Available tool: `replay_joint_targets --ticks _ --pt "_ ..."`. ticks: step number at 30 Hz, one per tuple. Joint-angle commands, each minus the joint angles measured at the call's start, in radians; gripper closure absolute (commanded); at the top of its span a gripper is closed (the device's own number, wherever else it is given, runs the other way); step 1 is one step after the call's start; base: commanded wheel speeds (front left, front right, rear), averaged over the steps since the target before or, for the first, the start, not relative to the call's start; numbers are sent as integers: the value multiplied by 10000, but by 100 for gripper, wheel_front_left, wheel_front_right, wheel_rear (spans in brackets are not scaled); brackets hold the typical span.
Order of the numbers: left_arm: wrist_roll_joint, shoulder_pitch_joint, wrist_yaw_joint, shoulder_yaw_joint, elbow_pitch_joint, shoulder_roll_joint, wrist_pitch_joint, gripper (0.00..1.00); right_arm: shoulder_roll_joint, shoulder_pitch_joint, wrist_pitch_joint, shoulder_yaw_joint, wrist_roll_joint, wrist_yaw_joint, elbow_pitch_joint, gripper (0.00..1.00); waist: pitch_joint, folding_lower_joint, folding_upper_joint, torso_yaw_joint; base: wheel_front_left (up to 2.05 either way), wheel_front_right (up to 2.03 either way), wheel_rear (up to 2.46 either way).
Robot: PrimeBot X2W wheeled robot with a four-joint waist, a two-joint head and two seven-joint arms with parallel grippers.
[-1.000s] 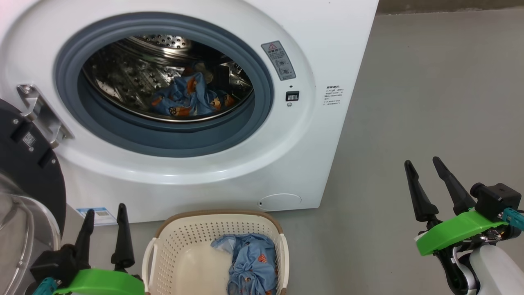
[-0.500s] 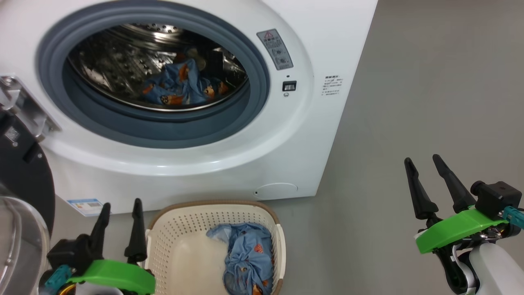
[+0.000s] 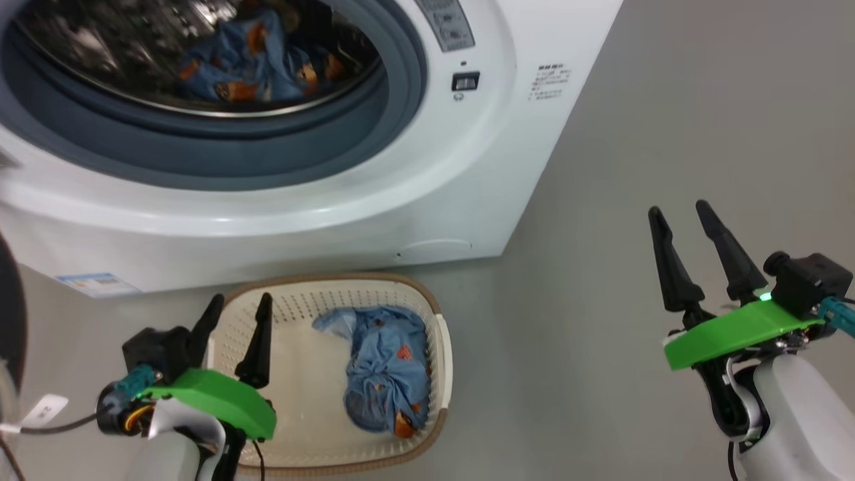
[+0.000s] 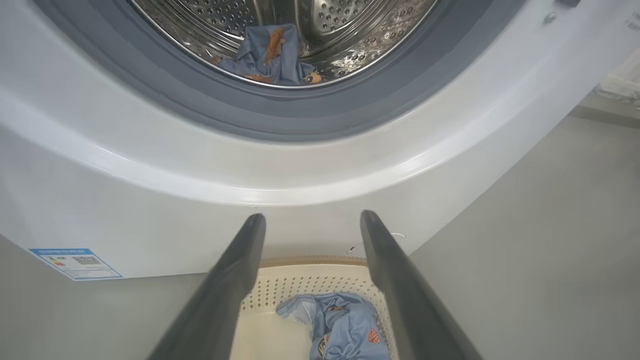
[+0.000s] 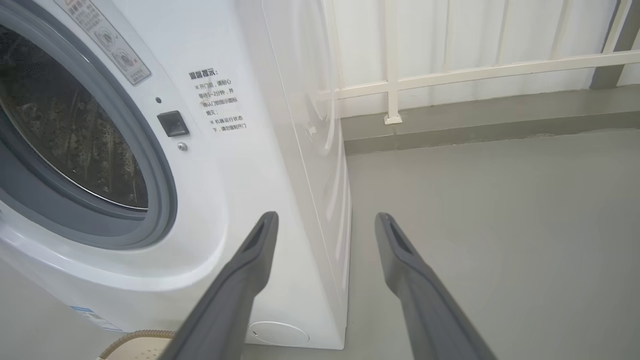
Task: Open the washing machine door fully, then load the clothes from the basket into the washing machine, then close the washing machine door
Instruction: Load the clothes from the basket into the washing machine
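The white washing machine [image 3: 427, 200] stands open, and a dark sliver of its door [image 3: 8, 307] shows at the far left. Light-blue printed clothes [image 3: 254, 60] lie in the steel drum [image 4: 350, 30]. On the floor in front sits the cream basket [image 3: 300, 314] with more of the clothes [image 3: 384, 364] bunched at its right side. My left gripper [image 3: 240, 300] hangs open over the basket's left rim, nothing between its fingers; in the left wrist view it [image 4: 312, 217] points at the machine's lower front. My right gripper [image 3: 678, 210] stands open and empty over bare floor, well right of the machine.
Grey floor [image 3: 668, 100] stretches to the right of the machine. A white railing [image 5: 450, 75] and wall run behind it. A small blue label [image 4: 75, 262] sits low on the machine's front. The basket's rim [image 5: 135, 340] peeks into the right wrist view.
The head camera has tipped down, so the machine has slid up the picture. My left gripper has moved right, from beside the basket to over its left rim. The right gripper has moved a little.
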Motion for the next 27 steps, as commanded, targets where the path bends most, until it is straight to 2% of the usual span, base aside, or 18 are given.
replay_joint_targets --ticks 1,14,18,27 --pt "71 -468 -103 197 130 261 16 0 -35 -266 -80 60 -98 46 -271 0 827 -1 0 -324 0 0 0" --pt "-49 -1876 -597 -818 2327 30 496 0 393 -694 -80 -73 -168 46 -346 0 2401 -1 0 -710 0 0 0" --pt "-30 -2606 -657 -1465 3228 -2 831 0 517 -891 -80 -129 -181 46 -363 0 3121 -1 0 -793 0 0 0" --pt "-646 -3733 -670 -2656 4138 -11 1101 0 829 -1275 -80 -19 -202 46 -438 0 4336 -1 0 -1036 0 0 0"
